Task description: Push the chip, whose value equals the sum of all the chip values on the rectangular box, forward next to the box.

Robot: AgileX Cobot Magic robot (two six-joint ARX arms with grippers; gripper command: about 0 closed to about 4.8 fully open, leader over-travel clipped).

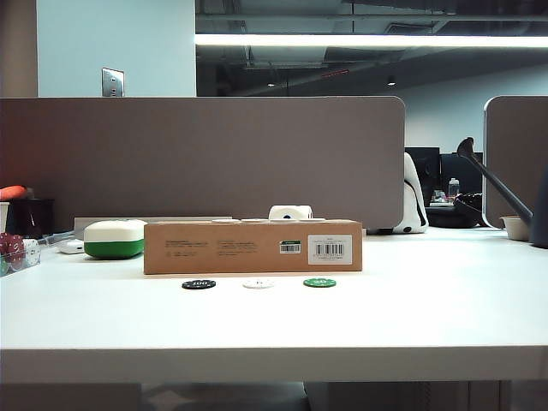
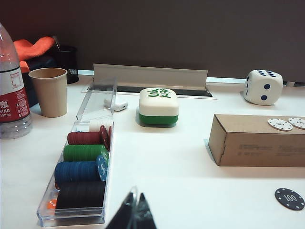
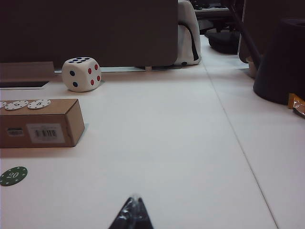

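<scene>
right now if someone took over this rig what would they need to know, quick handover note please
Left gripper: fingers together, holding nothing, well above the table beside the chip tray.
Right gripper: fingers together, holding nothing, over bare table, off to the side of the green chip.
Rectangular box: mid-table, white chips lying on top.
In front of it, a row: black 100 chip, white chip, green chip marked 20.
Done: nothing; the green chip sits apart from the box.
Left: push the green chip forward up beside the box.
</scene>
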